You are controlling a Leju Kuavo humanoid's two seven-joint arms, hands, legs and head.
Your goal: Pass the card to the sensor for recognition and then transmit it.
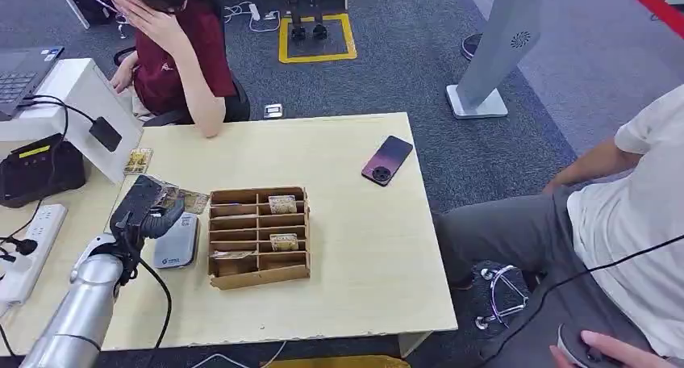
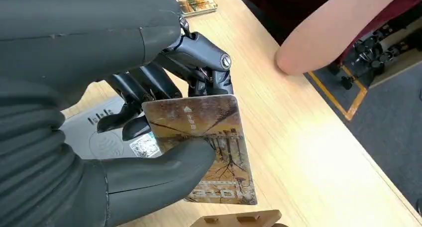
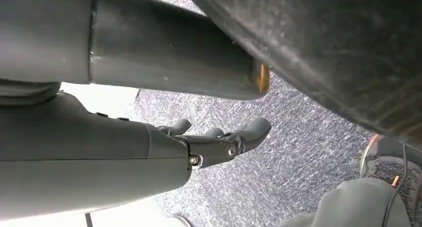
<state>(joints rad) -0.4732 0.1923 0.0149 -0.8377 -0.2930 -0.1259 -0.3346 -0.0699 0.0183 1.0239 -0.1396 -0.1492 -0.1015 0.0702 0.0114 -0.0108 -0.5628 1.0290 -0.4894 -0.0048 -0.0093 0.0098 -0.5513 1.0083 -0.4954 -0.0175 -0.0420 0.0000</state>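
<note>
Grey carpet all round, with a pale wooden worktop [image 1: 355, 247] in the middle. At far left, a black device [image 1: 36, 170] with a yellow label, a white power strip [image 1: 28, 251] and a white slanted stand [image 1: 89, 110]. Just right of these, the left hand [image 1: 145, 211] above the worktop's left part — thumb pressed on the face of the card [image 2: 206, 145], dark fingers [image 2: 144, 95] behind it, so the card pinched and held up off the wood. Directly under the hand, a flat grey sensor [image 1: 176, 240], lying beside the wooden slotted tray [image 1: 258, 235]. A few cards standing in the tray's compartments. Further back on the left, a small stack of cards [image 1: 138, 161] near the stand. Behind the worktop, a seated person in a dark red top [image 1: 181, 53], elbow on the edge. Toward the right, a dark phone [image 1: 387, 160] lying flat, well apart from the tray. At far right, a second person in a white shirt [image 1: 645, 215]. Right hand [image 3: 219, 142] hanging over the carpet — fingers loosely apart, nothing in them.
</note>
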